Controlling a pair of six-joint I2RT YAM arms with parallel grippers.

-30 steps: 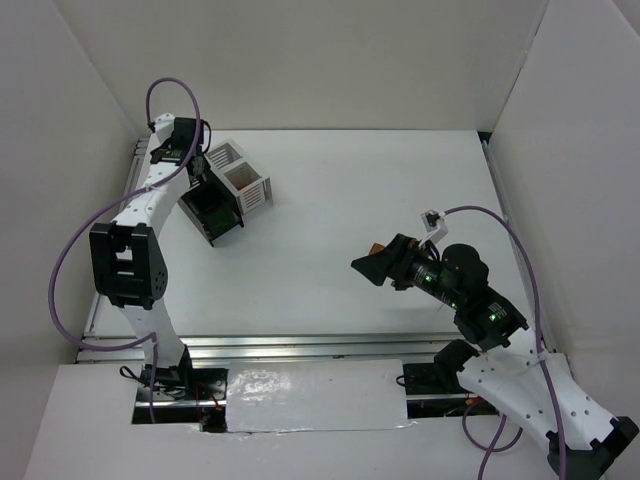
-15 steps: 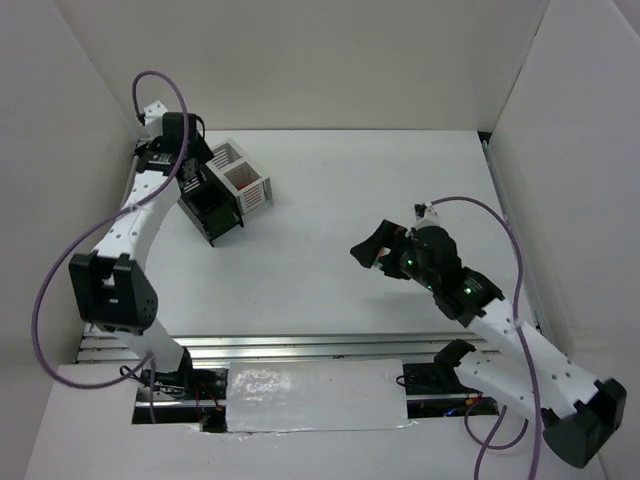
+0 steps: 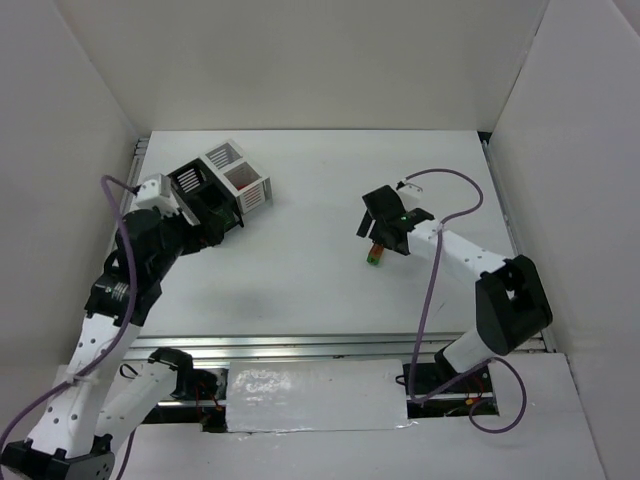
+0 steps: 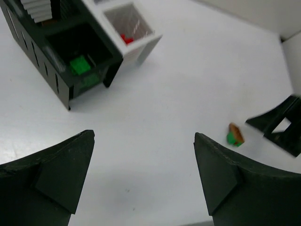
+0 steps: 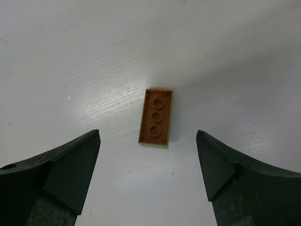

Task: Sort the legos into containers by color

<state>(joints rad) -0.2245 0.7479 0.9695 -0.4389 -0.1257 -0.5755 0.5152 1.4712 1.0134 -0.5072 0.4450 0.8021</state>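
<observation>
a: right gripper (image 5: pixel 147 135) hangs wide open over the brown brick (image 5: pixel 155 123), which lies flat on the table (image 5: pixel 56 56), well apart from the bins. left gripper (image 4: pixel 144 136) gapes too, empty.
b: i'd guess it's light, stiff and slick (likely to skid), so pinch its long sides.
a: and the bins?
b: black bin (image 4: pixel 47 70) holds a green brick (image 4: pixel 80 65); white bin (image 4: pixel 143 44) holds red bits (image 4: pixel 126 38).

The containers (image 3: pixel 225 190) sit far left on the table (image 3: pixel 320 290), with bricks (image 4: pixel 80 65) inside two adjoining bins. Well to their right, a lone brick (image 5: pixel 155 123) lies under the right claw (image 3: pixel 377 225), seemingly atop a second piece.
</observation>
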